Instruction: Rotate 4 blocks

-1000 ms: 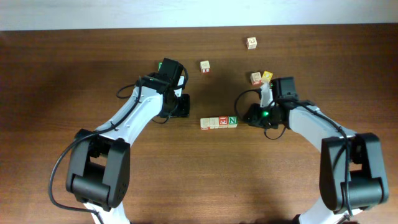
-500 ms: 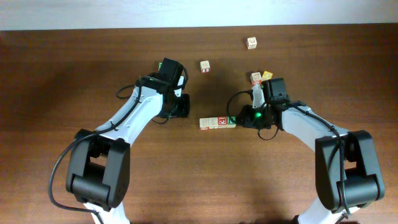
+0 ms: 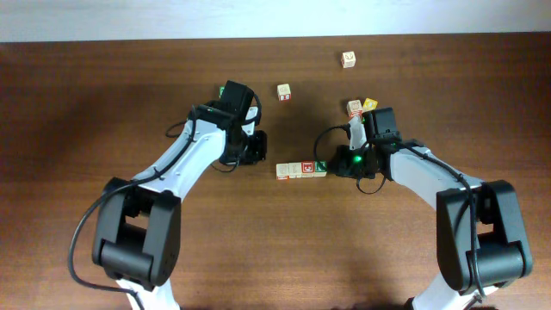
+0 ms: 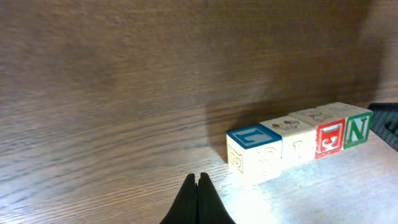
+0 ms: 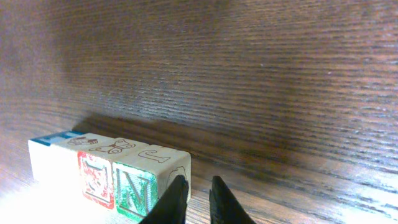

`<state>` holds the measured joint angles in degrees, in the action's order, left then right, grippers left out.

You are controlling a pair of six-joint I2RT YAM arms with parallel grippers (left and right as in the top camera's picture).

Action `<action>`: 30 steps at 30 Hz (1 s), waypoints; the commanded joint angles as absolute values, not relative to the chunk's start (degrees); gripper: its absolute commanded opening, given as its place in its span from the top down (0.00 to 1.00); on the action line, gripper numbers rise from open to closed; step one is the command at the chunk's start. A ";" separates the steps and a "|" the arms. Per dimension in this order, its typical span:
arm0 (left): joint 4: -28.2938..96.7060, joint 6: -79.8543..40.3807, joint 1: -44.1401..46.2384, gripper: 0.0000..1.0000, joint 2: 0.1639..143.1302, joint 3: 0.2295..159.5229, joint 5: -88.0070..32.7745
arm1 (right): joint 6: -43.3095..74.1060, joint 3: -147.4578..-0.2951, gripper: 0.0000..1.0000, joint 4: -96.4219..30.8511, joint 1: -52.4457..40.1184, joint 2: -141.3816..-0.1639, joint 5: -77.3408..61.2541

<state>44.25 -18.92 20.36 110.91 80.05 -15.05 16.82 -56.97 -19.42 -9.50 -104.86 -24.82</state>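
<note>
**Four blocks in a row on the table**

The blocks touch in a line, green N at the right end. The right gripper sits just beside the N, fingers a slit apart, nothing between. The left gripper hangs near the other end, fingers pressed together, empty

Robotics lab: robot arms, wooden table

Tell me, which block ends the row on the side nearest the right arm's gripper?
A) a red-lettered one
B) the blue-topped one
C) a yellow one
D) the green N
D: the green N block sits right by the right gripper, with the blue-topped block at the row's opposite end.
</note>
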 commanded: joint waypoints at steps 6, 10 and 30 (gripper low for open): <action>41.65 -20.38 20.38 1.00 116.66 79.53 -28.80 | 17.26 -56.47 0.94 -19.42 -9.74 -105.49 -25.30; 40.73 -21.54 20.36 1.00 116.66 79.53 -28.75 | 17.45 -56.47 0.94 -19.42 -9.74 -105.51 -25.26; 41.63 -27.83 22.41 1.00 116.68 79.50 -24.10 | 21.47 -56.47 0.96 -18.39 -9.76 -107.20 -24.84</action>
<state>42.11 -27.11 21.80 116.31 79.92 -24.60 21.08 -56.97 -18.57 -9.50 -106.69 -24.77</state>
